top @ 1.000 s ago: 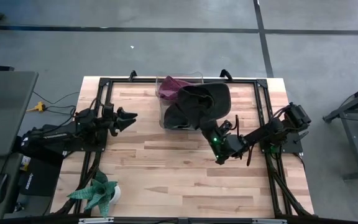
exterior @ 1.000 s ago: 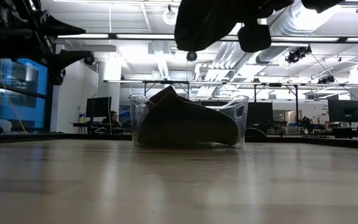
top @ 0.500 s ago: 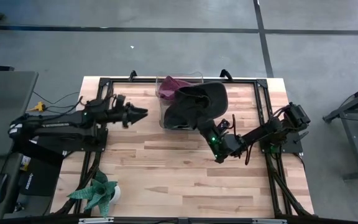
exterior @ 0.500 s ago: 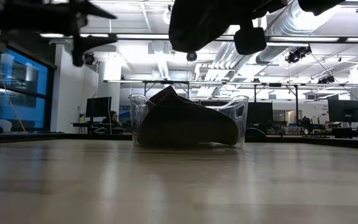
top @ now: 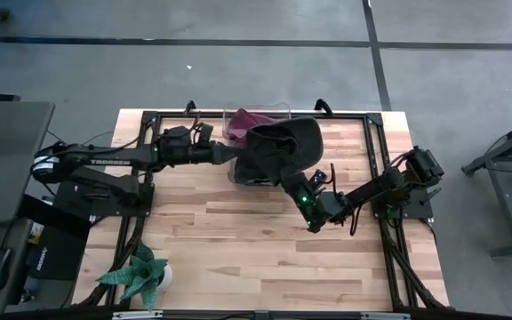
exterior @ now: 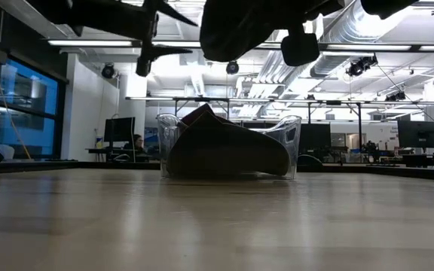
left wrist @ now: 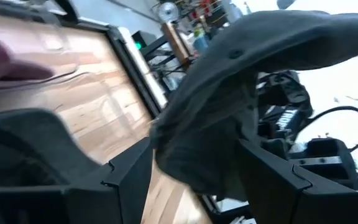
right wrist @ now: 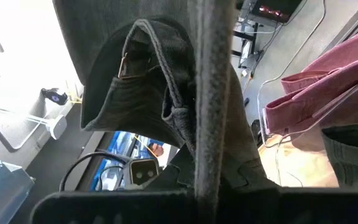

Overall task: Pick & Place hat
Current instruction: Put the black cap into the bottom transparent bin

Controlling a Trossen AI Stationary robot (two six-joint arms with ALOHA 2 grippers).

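The right gripper (top: 302, 188) holds the dark grey fabric cap (top: 283, 147) clamped by its edge, hanging above the clear plastic bin (top: 235, 156). The left gripper (top: 236, 153), fingers parted, sits just beside it — a mistimed release could drop the cap back into the bin, or the two arms could collide.

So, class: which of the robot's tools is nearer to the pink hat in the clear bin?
Left. The left tool hangs open above the bin's side, just beside the pink hat. The right tool is shut on the dark hat, at the bin's opposite, nearer side.
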